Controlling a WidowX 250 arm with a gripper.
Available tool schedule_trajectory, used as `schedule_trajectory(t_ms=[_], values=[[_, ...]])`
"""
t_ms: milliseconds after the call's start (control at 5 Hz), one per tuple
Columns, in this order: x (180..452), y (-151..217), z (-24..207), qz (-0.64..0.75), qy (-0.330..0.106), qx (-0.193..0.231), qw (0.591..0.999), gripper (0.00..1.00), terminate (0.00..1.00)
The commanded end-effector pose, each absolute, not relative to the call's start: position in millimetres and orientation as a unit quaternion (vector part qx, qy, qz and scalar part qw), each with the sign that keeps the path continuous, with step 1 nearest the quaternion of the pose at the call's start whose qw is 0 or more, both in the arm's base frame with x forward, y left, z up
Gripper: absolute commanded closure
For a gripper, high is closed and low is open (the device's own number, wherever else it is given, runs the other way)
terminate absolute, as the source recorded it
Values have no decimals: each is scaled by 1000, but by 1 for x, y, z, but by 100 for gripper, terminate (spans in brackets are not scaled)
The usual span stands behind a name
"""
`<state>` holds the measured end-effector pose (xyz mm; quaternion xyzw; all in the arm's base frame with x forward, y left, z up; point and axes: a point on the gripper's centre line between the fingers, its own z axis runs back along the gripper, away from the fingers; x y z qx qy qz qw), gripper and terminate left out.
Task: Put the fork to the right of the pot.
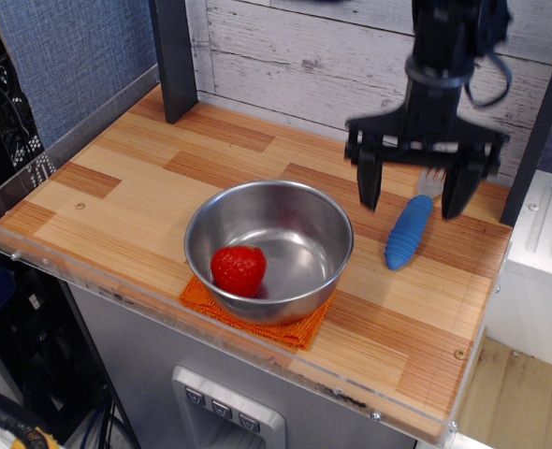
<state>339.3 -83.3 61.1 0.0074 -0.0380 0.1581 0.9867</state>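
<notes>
pincer [414, 195] spread wide apart, fork [410, 227] right under it, probably not touching. pot [268, 246] sits off to its left on the counter [136, 187].

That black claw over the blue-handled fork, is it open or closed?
Open. The black gripper has its two fingers spread wide, one on each side of the blue-handled fork, with nothing held between them.

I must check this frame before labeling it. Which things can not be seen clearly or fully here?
- Fork: the tines are partly behind the gripper, so their contact with the table is unclear.
- Gripper: blurred by motion; its height above the fork cannot be judged from this single view.
- Arm: cut off by the top edge.
- Orange cloth: mostly hidden under the pot.
- Red strawberry-like object: its underside is hidden inside the pot.
</notes>
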Motion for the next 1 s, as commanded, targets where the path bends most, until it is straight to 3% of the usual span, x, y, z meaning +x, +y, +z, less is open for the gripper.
schedule_trajectory(t_ms=[0, 600, 800], values=[[336, -87, 38, 145, -31, 25, 989, 0, 0], [343, -85, 13, 137, -37, 30, 989, 0, 0], [343, -85, 10, 134, -41, 38, 989, 100, 0]])
